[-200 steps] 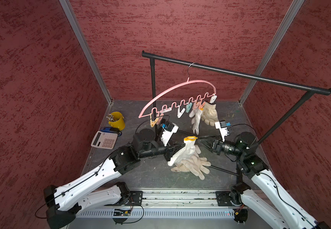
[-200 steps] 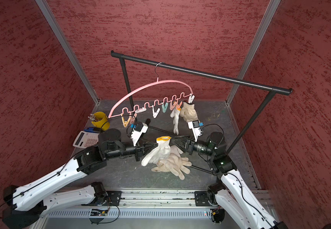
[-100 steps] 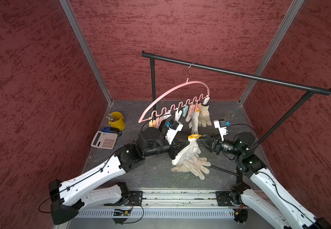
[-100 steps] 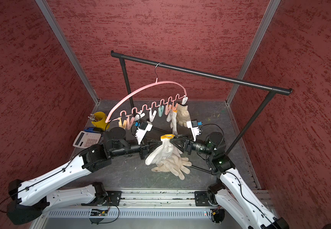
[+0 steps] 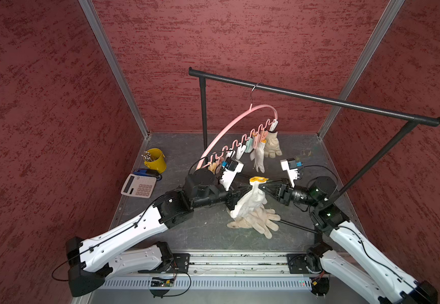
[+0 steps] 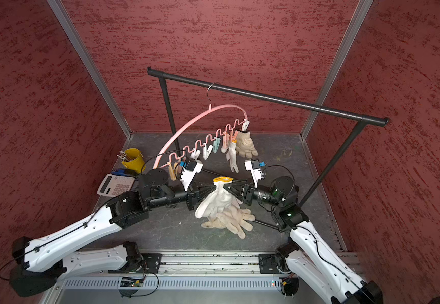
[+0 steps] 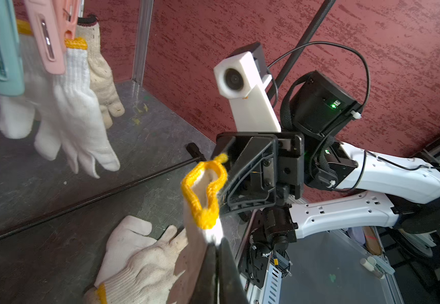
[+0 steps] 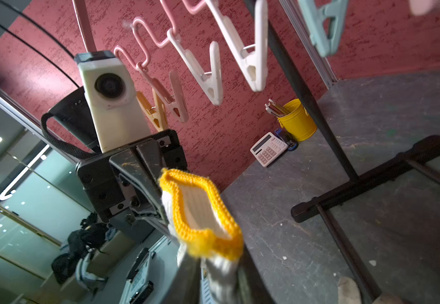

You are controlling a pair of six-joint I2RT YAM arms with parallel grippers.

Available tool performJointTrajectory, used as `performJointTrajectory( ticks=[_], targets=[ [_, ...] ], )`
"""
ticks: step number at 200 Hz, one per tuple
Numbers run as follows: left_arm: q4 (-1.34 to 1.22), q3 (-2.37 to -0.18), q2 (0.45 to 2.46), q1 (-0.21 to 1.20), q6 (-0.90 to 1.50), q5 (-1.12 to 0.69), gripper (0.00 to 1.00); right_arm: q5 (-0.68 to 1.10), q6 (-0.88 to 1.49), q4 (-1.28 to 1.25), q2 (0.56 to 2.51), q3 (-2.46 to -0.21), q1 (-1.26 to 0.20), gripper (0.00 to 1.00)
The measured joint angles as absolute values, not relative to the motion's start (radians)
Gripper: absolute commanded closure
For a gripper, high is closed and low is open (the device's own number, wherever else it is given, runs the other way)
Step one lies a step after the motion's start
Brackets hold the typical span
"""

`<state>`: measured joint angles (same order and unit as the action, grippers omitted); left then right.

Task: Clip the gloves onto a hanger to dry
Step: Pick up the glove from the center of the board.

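A white glove with a yellow cuff hangs between my two grippers, its fingers above a pile of cream gloves on the floor. My left gripper is shut on it just below the cuff, and the left wrist view shows the closed jaws pinching the knit. My right gripper is closing on the opposite side of the cuff. Behind them the pink hanger hangs from the rack and carries a white glove and a cream glove on its far pins. Several pins nearer me are bare.
The black garment rack spans the back, with its post and floor bar near the gloves. A yellow cup, a calculator and a blue stapler sit at the left. Red walls close in both sides.
My right gripper is closing on the glove's cuff. Both arms have carried the glove a little higher and farther back, and the hanger has swung slightly.
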<state>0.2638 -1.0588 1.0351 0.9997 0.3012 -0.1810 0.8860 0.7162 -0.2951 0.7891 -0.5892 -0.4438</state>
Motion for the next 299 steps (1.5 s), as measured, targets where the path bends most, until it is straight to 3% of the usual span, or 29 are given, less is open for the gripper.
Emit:
performJointTrajectory(
  ticks=[20, 46, 60, 116, 152, 187, 200, 218, 230, 273, 281, 299],
  targets=[
    [0.268, -1.058, 1.035, 1.000, 0.307, -0.147, 0.99, 0.886, 0.726, -0.298, 0.788, -0.588, -0.445, 1.00],
    [0.266, -1.058, 1.034, 1.000, 0.310, -0.107, 0.63, 0.886, 0.726, -0.300, 0.788, -0.588, -0.445, 1.00],
    [0.246, -1.045, 1.026, 1.000, 0.312, -0.091, 0.53, 0.889, 0.726, -0.301, 0.788, -0.588, -0.445, 1.00],
    [0.142, -0.992, 0.996, 0.965, 0.324, -0.092, 0.49, 0.914, 0.739, -0.309, 0.805, -0.594, -0.445, 1.00],
    [0.080, -0.966, 1.003, 0.933, 0.329, -0.132, 0.50, 0.936, 0.768, -0.326, 0.810, -0.600, -0.451, 1.00],
    [0.044, -0.944, 1.021, 0.907, 0.347, -0.199, 0.57, 0.941, 0.778, -0.329, 0.805, -0.618, -0.456, 1.00],
    [0.032, -0.943, 1.025, 0.904, 0.356, -0.230, 0.67, 0.941, 0.779, -0.329, 0.804, -0.621, -0.456, 1.00],
    [0.014, -0.943, 1.029, 0.903, 0.375, -0.268, 0.90, 0.941, 0.779, -0.329, 0.804, -0.626, -0.456, 1.00],
    [0.006, -0.943, 1.029, 0.904, 0.374, -0.284, 1.00, 0.941, 0.779, -0.330, 0.804, -0.626, -0.457, 1.00],
    [-0.001, -0.943, 1.028, 0.904, 0.388, -0.287, 1.00, 0.932, 0.766, -0.315, 0.804, -0.631, -0.457, 1.00],
    [-0.001, -0.942, 1.027, 0.904, 0.388, -0.287, 1.00, 0.923, 0.754, -0.300, 0.804, -0.636, -0.457, 0.88],
    [0.000, -0.936, 1.018, 0.903, 0.388, -0.280, 1.00, 0.873, 0.712, -0.237, 0.803, -0.664, -0.459, 0.82]
  ],
)
